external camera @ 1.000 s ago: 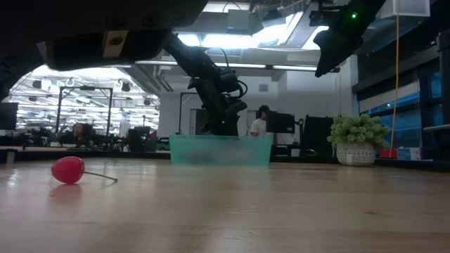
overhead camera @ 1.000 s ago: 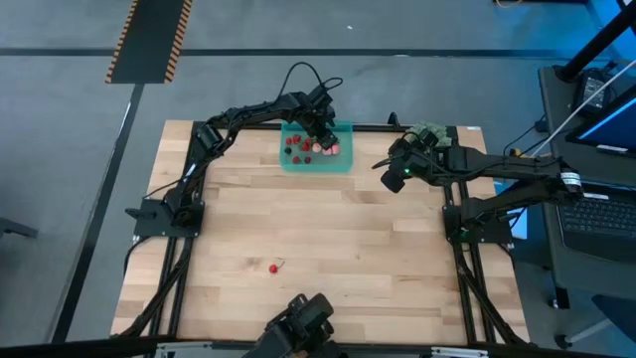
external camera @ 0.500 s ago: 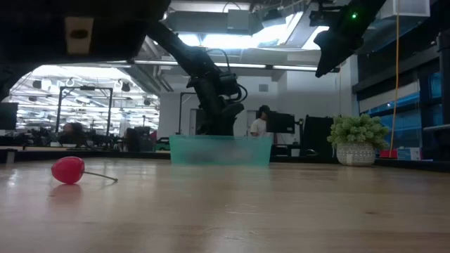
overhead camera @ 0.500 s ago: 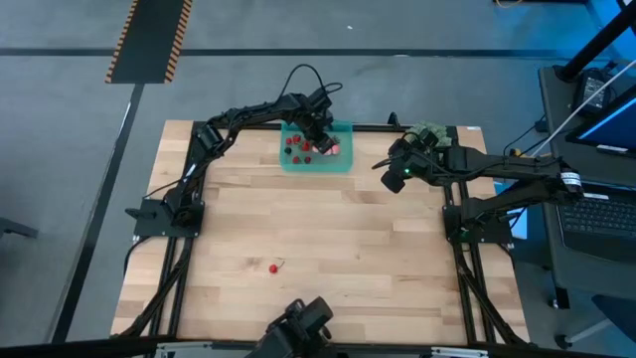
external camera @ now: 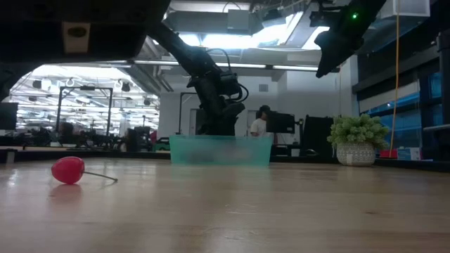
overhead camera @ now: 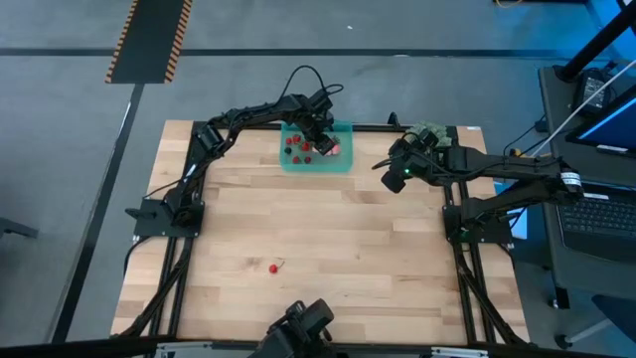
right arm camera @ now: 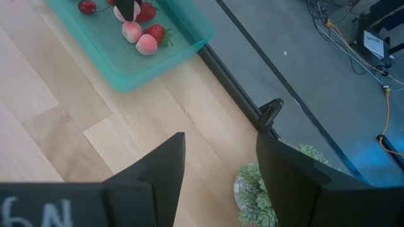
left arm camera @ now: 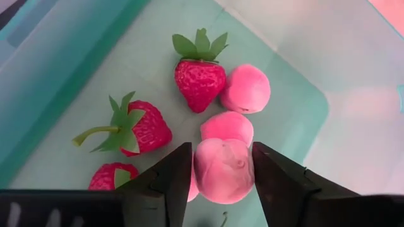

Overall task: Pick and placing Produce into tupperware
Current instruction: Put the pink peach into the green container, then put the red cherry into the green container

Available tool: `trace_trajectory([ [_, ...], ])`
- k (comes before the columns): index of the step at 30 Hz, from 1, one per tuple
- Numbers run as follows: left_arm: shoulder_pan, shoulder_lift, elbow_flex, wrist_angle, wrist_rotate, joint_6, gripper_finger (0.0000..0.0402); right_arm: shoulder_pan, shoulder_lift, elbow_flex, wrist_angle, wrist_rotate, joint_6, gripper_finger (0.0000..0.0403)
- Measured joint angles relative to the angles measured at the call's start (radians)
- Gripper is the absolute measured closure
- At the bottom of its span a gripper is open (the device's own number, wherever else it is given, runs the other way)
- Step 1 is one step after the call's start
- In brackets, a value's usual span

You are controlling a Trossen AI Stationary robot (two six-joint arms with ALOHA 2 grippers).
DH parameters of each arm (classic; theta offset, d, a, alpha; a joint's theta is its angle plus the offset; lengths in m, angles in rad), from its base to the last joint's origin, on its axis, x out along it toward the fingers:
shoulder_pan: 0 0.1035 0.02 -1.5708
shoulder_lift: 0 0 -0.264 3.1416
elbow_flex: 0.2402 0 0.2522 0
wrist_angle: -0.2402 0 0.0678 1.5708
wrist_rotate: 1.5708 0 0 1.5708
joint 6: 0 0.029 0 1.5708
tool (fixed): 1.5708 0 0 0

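1. One red berry (overhead camera: 273, 267) lies alone near the front edge of the bench (overhead camera: 328, 239).
2. The right gripper (overhead camera: 391, 175) hangs open by the right edge.
3. The left gripper (left arm camera: 218, 173) sits in the green box (overhead camera: 343, 164) at the back edge, fingers beside a pink berry (left arm camera: 224, 169); grip unclear.

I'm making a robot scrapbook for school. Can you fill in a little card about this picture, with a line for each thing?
left gripper: inside the tupperware, a pale pink piece between its fingers
right gripper: raised above the table, open, holding nothing
in the tupperware: red strawberries and pale pink pieces
left on the table: one red berry with a thin stem
potted plant: near the table's far right corner
job: not finished
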Motion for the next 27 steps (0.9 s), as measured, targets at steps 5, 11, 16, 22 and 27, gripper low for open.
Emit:
trace_trajectory([
  [5, 0.0, 0.0, 0.0, 0.001, 0.0, 0.0, 0.0236, 0.0, 0.0, 0.0, 0.0, -0.001, 0.0, 0.0206],
  [11, 0.001, -0.003, -0.001, 0.034, 0.0, 0.004, 0.022, 0.0, 0.0, 0.0, -0.016, -0.002, 0.008, 0.0206],
  [16, 0.004, -0.009, -0.001, 0.056, -0.008, 0.004, 0.0215, 0.0, 0.0, 0.0, -0.016, -0.003, 0.01, 0.0206],
  [22, 0.004, -0.01, -0.001, 0.048, 0.015, 0.004, 0.0218, 0.0, 0.0, 0.0, -0.016, -0.003, 0.011, 0.0206],
  [27, 0.01, -0.077, -0.002, -0.047, 0.093, 0.003, 0.0216, 0.0, 0.0, 0.0, -0.016, -0.003, 0.011, 0.0206],
])
